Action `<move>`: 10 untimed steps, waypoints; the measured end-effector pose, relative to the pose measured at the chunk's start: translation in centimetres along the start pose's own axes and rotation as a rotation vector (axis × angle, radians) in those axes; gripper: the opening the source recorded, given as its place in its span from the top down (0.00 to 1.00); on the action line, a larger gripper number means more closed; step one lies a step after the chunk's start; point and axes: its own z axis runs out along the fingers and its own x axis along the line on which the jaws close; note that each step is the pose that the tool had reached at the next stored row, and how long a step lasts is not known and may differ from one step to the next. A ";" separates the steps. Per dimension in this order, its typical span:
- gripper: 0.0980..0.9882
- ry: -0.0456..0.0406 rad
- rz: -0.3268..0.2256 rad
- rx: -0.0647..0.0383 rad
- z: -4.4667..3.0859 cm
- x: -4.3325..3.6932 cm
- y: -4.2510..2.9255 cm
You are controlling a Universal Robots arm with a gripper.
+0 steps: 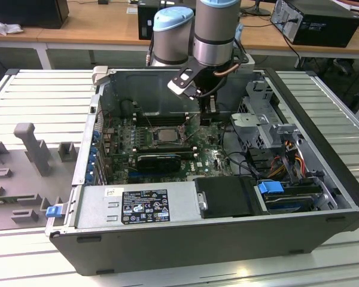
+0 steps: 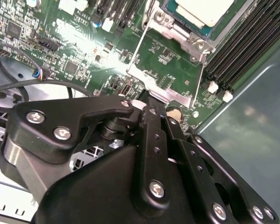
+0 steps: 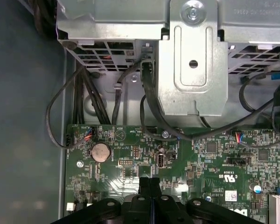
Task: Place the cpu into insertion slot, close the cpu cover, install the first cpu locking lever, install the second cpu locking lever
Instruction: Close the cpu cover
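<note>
You are looking at the small, pale beige-silver square cpu (image 2: 201,9) sitting in the black-framed insertion slot (image 2: 203,31). The thin silver-grey metal cpu cover (image 2: 177,97) is resting open beside it, and the black gripper (image 3: 149,181) is pressing its fingers together at the cover's edge.

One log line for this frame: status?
cpu: in insertion slot | cpu cover: open, not over cpu | pincer: shut, tip at cover's free edge
</note>
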 end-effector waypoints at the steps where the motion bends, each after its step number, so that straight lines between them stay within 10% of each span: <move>1: 0.99 0.0000 0.000 0.000 -0.01 0.00 -0.18; 10: 0.99 0.0000 0.000 0.000 -0.06 0.01 -0.87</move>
